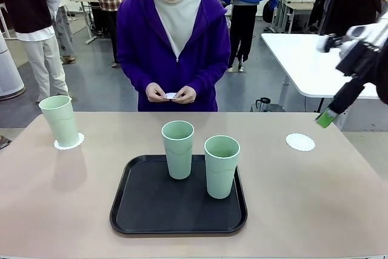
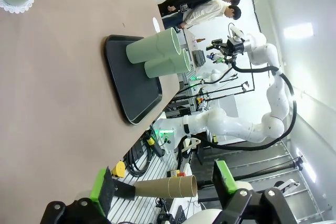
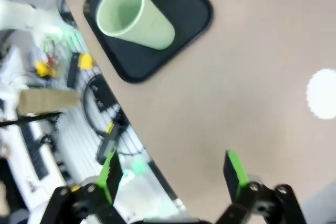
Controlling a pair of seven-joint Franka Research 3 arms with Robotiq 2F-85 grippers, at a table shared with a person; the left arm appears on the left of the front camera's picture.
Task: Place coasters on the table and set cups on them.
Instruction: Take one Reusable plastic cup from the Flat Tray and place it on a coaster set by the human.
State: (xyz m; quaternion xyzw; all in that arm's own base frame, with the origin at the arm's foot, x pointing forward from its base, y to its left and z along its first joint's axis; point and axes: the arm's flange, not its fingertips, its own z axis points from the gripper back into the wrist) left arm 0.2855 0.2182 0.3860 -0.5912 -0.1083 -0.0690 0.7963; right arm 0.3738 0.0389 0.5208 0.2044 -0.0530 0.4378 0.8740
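My right gripper [image 3: 173,172] hangs with its jaws spread wide and nothing between them. In the front view it sits at the right of the frame, over the table's far edge. My left gripper [image 2: 163,182] is spread just as wide and holds nothing, at the bottom of its wrist view, off the table's near edge.

Closest to the right gripper, a bare coaster [image 1: 300,142] lies flat on the table [image 1: 315,204], right of centre. In the middle of the frame the black tray [image 1: 151,207] holds two cups [image 1: 178,148], upright and side by side, the right-hand one [image 1: 222,165] nearer me. Their open mouths show me only pale green walls. At the left of the frame a third cup [image 1: 60,119] stands upright on a second coaster [image 1: 73,144]. At upper centre the person's hands [image 1: 159,93] hold a small white paper [image 1: 171,95] between them.
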